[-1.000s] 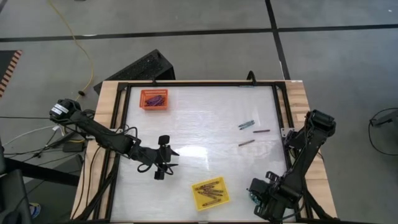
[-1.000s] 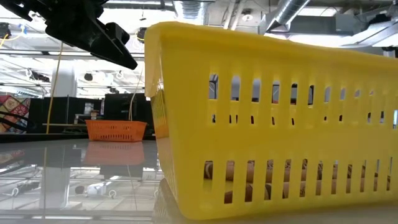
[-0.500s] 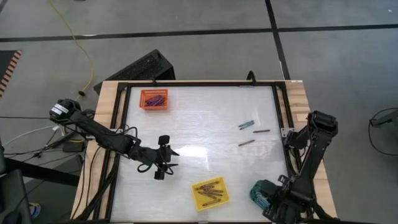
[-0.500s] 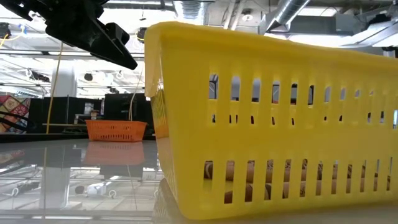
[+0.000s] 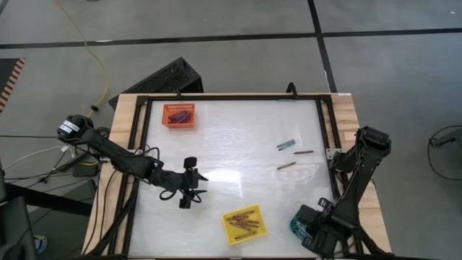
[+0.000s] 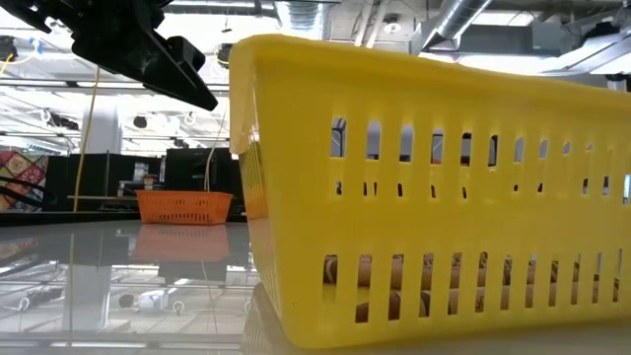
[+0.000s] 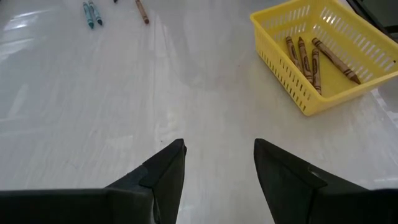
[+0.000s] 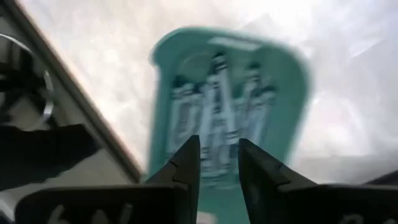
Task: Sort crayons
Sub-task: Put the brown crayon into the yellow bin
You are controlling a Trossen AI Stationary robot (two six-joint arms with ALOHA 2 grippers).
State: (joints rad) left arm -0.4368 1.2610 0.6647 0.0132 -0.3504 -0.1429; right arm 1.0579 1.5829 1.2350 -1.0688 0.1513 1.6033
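My right gripper (image 8: 219, 163) stands open, pointing down over the teal tray (image 8: 292, 81) at the table's near right corner (image 5: 299, 222). Several teal-blue crayons (image 8: 217, 106) lie in that tray. My left gripper (image 7: 219, 162) waits open above bare table left of centre (image 5: 189, 196). Brownish crayons (image 7: 305, 56) lie in the yellow tray (image 7: 273, 56) near the front edge. The orange tray (image 5: 166, 115) at the far left holds dark crayons. Loose on the table's right half lie a teal-blue pair (image 5: 286, 144) and two brownish-red crayons (image 5: 304, 152), (image 5: 286, 165).
A black frame (image 5: 231, 97) runs around the white tabletop, with wooden borders outside it. A dark box (image 5: 162, 78) stands on the floor behind the far left edge. Bare tabletop lies between the trays, around the centre.
My right hand has tipped a little over the near right corner. The teal tray, hidden under the wrist a second ago, now shows beside it. My left arm has kept still.
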